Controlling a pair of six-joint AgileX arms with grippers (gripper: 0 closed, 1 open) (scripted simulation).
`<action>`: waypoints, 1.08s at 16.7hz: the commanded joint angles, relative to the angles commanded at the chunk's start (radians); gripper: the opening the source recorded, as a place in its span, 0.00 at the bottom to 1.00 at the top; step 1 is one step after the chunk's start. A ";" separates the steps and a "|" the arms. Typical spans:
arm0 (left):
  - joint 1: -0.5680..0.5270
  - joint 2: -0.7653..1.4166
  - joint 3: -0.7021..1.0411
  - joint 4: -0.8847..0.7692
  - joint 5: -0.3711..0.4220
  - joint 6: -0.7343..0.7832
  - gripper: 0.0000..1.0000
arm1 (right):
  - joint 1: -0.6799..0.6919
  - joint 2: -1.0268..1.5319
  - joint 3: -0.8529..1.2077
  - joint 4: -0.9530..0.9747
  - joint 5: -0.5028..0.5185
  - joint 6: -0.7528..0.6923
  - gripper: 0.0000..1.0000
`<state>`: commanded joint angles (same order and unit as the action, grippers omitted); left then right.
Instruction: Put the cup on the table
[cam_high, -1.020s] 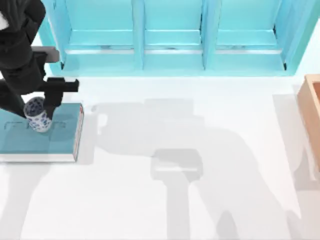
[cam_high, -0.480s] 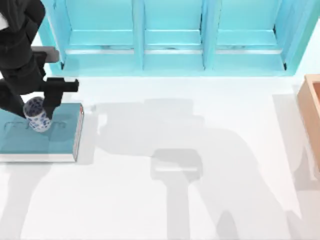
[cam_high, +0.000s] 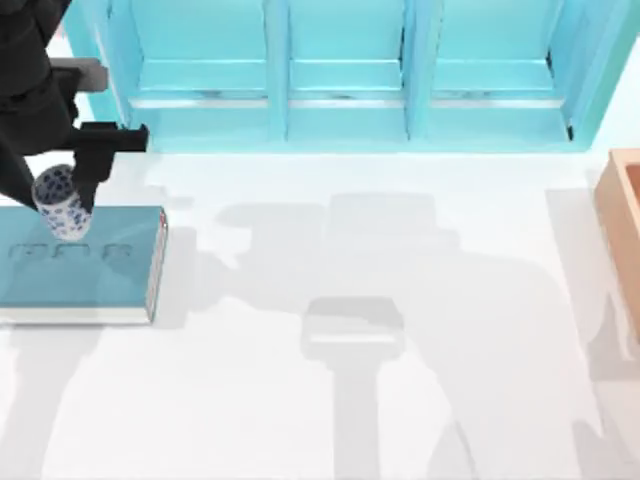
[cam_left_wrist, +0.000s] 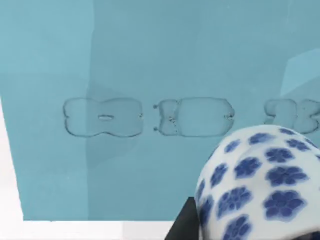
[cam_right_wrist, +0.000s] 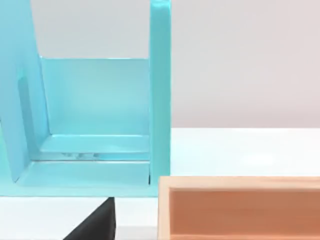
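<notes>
The cup (cam_high: 60, 203), small and white with blue flowers, hangs tilted above the far edge of the teal book (cam_high: 80, 265) at the table's left. My left gripper (cam_high: 66, 192) is shut on it, gripping it from the sides. In the left wrist view the cup (cam_left_wrist: 260, 185) fills the lower corner, with the book's cover (cam_left_wrist: 150, 65) well below it. The white table (cam_high: 250, 420) spreads out to the right of the book. A dark part of my right gripper (cam_right_wrist: 95, 226) shows close to the orange box (cam_right_wrist: 240, 210).
A light-blue shelf unit (cam_high: 345, 80) runs along the back edge. The orange box (cam_high: 622, 235) stands at the right edge. The middle and front of the table carry only shadows.
My left gripper has risen with the cup, lifting it off the book and carrying it slightly left and toward the back.
</notes>
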<state>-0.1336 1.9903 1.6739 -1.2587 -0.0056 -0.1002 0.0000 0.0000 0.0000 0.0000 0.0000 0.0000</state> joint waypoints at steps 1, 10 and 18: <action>0.000 -0.003 0.016 -0.018 0.000 -0.001 0.00 | 0.000 0.000 0.000 0.000 0.000 0.000 1.00; -0.110 0.079 0.139 -0.084 0.003 -0.106 0.00 | 0.000 0.000 0.000 0.000 0.000 0.000 1.00; -0.470 0.300 0.572 -0.266 0.007 -0.473 0.00 | 0.000 0.000 0.000 0.000 0.000 0.000 1.00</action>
<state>-0.6036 2.2906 2.2460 -1.5251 0.0018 -0.5730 0.0000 0.0000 0.0000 0.0000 0.0000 0.0000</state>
